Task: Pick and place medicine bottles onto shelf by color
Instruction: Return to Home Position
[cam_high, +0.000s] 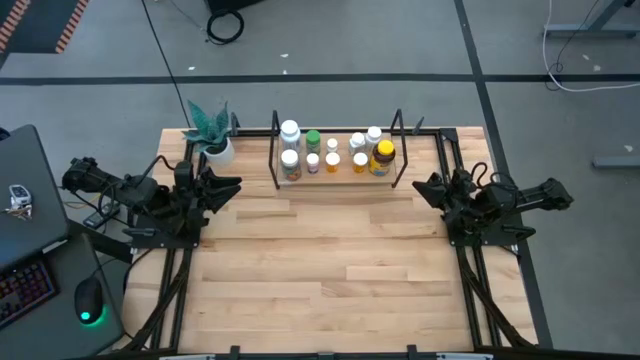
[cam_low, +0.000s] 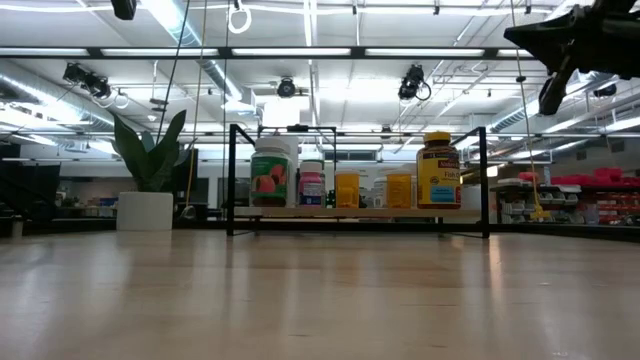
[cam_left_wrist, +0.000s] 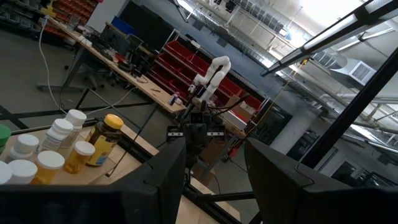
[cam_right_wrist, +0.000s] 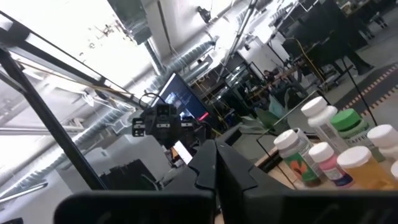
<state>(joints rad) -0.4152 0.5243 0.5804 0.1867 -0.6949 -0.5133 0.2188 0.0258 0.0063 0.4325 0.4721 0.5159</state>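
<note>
The medicine bottles all stand upright on the wooden base of the black-rod shelf at the table's far middle. Among them are a green-capped one, white-capped ones and the larger amber one with a yellow cap. They also show in the low view. My left gripper is open and empty, raised at the table's left side. My right gripper is shut and empty, raised at the right side; it shows high in the low view.
A potted plant stands at the far left, beside the shelf's left end. Black arm frames run along both table sides. A keyboard and mouse lie on a desk left of the table. The bare wooden tabletop lies between the arms.
</note>
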